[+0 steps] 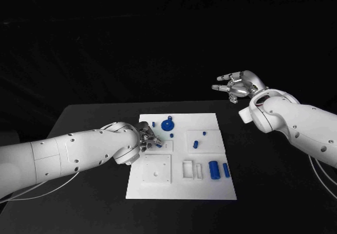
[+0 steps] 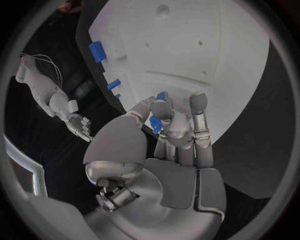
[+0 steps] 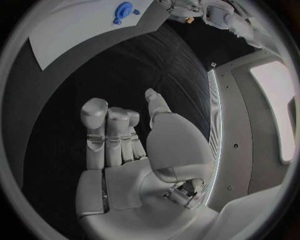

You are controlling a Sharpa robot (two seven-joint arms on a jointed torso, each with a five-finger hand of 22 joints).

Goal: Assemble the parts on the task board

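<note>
The white task board [image 1: 184,187] lies in the middle of the black table. My left hand [image 1: 146,137] is over the board's left edge and pinches a small blue part [image 1: 159,144]; in the left wrist view the part [image 2: 155,123] sits between the thumb and the curled fingers [image 2: 199,107]. A blue disc with a knob [image 1: 168,125] stands near the board's far edge. Two blue cylinders [image 1: 213,170] lie side by side at the board's right. My right hand [image 1: 237,87] is raised beyond the table's far right corner, fingers apart and empty [image 3: 125,135].
Small blue pegs [image 1: 195,144] stand in the board's middle. A square recessed plate [image 1: 154,170] and a white frame [image 1: 188,169] sit on the near half. Bare black table [image 1: 84,122] surrounds the board. The blue disc [image 3: 123,10] shows on the board in the right wrist view.
</note>
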